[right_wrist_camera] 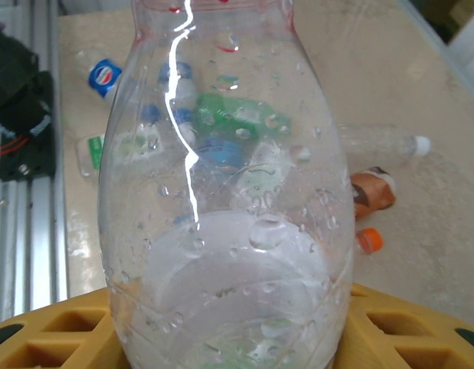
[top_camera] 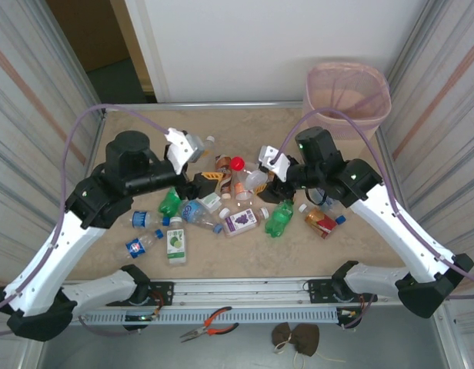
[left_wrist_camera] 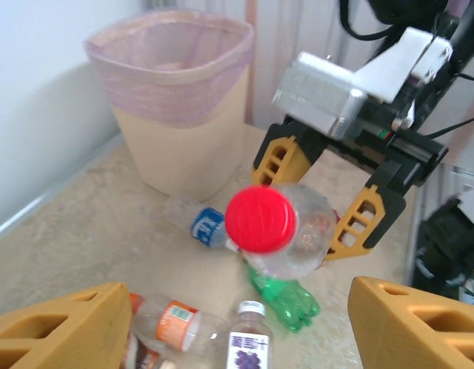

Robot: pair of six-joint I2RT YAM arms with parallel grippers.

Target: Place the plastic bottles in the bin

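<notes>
Top external: the pale pink bin (top_camera: 360,115) stands at the 1 o'clock corner of the table (top_camera: 245,127). It is well apart from the plastic bottles (top_camera: 243,221) scattered across the middle, clear and green ones with blue, white and orange caps and bright labels. Above the heap the right jaws are clamped on a clear red-capped bottle (top_camera: 238,164), its cap pointing toward 10 o'clock. The left jaws stand near that cap.

Left wrist: the left arm's yellow fingers (left_wrist_camera: 60,327) sit wide apart at 7 and 5 o'clock with nothing between them. Ahead, the red-capped bottle (left_wrist_camera: 298,231) hangs with its cap toward the lens, pinched between the right arm's yellow fingers (left_wrist_camera: 368,223). The bin (left_wrist_camera: 183,146), pink bag folded over its rim, is at 11 o'clock. A green bottle (left_wrist_camera: 287,296) lies on the table below.

Right wrist: the held bottle's clear wall (right_wrist_camera: 221,192), beaded with droplets, rises from the yellow fingers (right_wrist_camera: 52,334) at 6 o'clock. More bottles lie on the table at 3 and 10 o'clock.
</notes>
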